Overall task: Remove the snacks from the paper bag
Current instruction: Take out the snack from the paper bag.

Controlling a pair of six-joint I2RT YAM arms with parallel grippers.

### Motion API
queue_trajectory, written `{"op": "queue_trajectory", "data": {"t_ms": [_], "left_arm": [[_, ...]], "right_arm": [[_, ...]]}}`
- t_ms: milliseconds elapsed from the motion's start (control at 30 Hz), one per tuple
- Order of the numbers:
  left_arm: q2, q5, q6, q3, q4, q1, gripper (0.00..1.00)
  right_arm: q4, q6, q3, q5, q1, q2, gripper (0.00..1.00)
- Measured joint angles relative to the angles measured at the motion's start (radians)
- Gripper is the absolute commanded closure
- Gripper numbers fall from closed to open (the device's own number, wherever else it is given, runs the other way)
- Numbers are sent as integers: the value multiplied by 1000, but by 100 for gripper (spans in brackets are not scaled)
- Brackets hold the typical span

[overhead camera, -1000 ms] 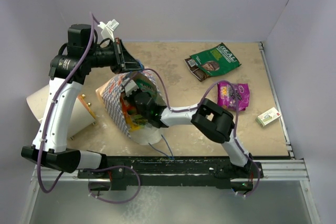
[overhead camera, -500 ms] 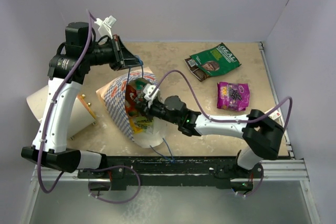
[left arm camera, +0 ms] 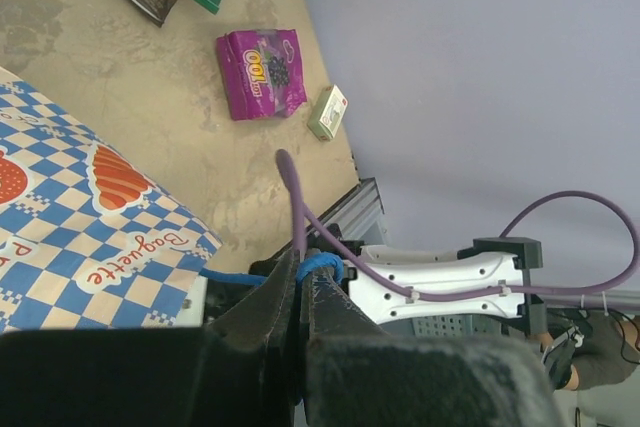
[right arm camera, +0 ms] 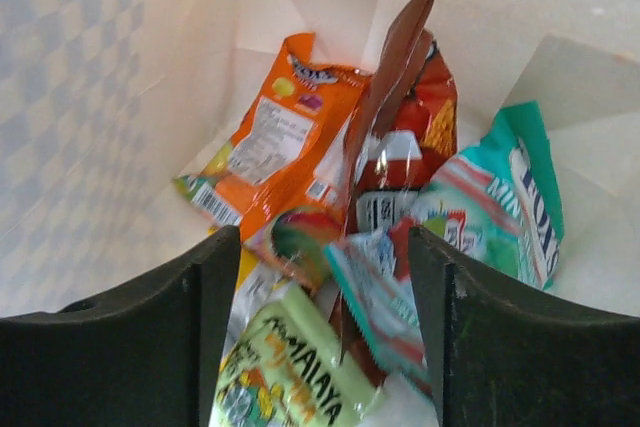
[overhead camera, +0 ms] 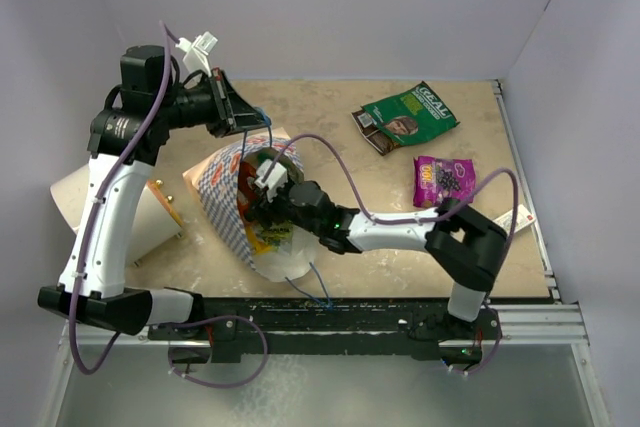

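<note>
The paper bag [overhead camera: 222,209], white with blue checks, lies on its side with its mouth up. My left gripper [overhead camera: 243,119] holds the mouth up, shut on the blue cord handle [left arm camera: 322,267]. My right gripper [overhead camera: 268,199] is inside the mouth, open. In the right wrist view its fingers [right arm camera: 210,317] frame the snacks inside: an orange packet [right arm camera: 275,142], a red-brown one [right arm camera: 405,137], a teal one [right arm camera: 505,202] and a light green one [right arm camera: 290,372]. None is between the pads. A green snack packet [overhead camera: 405,117] and a purple one [overhead camera: 446,182] lie on the table outside.
A white-and-tan round drum [overhead camera: 80,197] lies left of the bag, behind the left arm. A small white-green box [overhead camera: 520,215] sits near the table's right edge. The right arm's elbow [overhead camera: 465,242] stands above the near right of the table. Walls close in the back and sides.
The right gripper has opened inside the bag's mouth, and the right elbow has folded back in from the right. The left gripper still holds the handle up.
</note>
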Motion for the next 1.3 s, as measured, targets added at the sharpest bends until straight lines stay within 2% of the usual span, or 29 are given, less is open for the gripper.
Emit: {"op": "queue_trajectory", "data": {"t_ms": [167, 233, 300, 433, 533, 567, 767, 1067, 1300], "left_arm": [[-11, 0, -15, -3, -1, 0, 100], [-11, 0, -18, -3, -2, 0, 100], [-11, 0, -22, -3, -2, 0, 100], [-11, 0, -23, -3, -2, 0, 100], [-10, -1, -23, -3, -3, 0, 100], [-9, -1, -23, -3, -3, 0, 100], [-4, -10, -23, -3, -3, 0, 100], [5, -69, -24, -2, 20, 9, 100], [28, -98, -55, -2, 55, 13, 100]], "right_arm": [[17, -58, 130, 66, 0, 133, 28], [24, -77, 170, 89, 0, 172, 30], [34, -95, 213, 113, 0, 216, 37], [45, -124, 274, 155, 0, 297, 61], [40, -138, 290, 169, 0, 332, 93], [31, -138, 290, 165, 0, 333, 100], [-92, -127, 278, 114, -2, 235, 100], [-315, -12, 112, -158, -2, -240, 100], [-405, 61, 1, -170, 4, -475, 100]]}}
